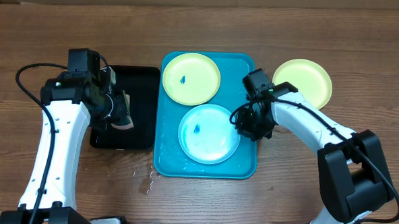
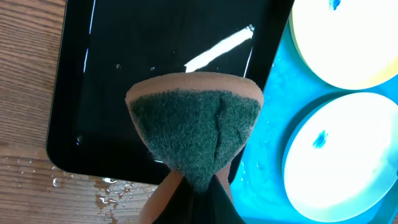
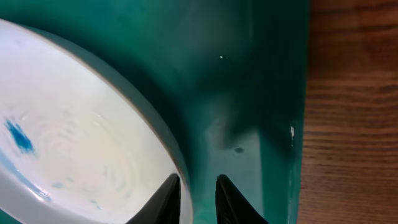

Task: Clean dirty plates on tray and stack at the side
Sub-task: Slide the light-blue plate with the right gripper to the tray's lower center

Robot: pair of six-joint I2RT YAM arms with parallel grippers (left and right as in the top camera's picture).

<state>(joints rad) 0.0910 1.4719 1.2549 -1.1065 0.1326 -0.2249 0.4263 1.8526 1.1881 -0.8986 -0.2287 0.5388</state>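
A narrow gap separates blue plate (image 1: 209, 133) from tray rim (image 1: 254, 158)

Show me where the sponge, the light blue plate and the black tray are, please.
sponge (image 2: 196, 134), left wrist view, on its green scouring face.
light blue plate (image 1: 209, 134), overhead view, on its middle.
black tray (image 1: 141, 89), overhead view, on its bare floor.

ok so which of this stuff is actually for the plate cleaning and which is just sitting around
For the job: turquoise tray, smudged yellow-green plate, smudged light blue plate, yellow-green plate beside the tray, sponge.
Just lying about: black tray, water drops.
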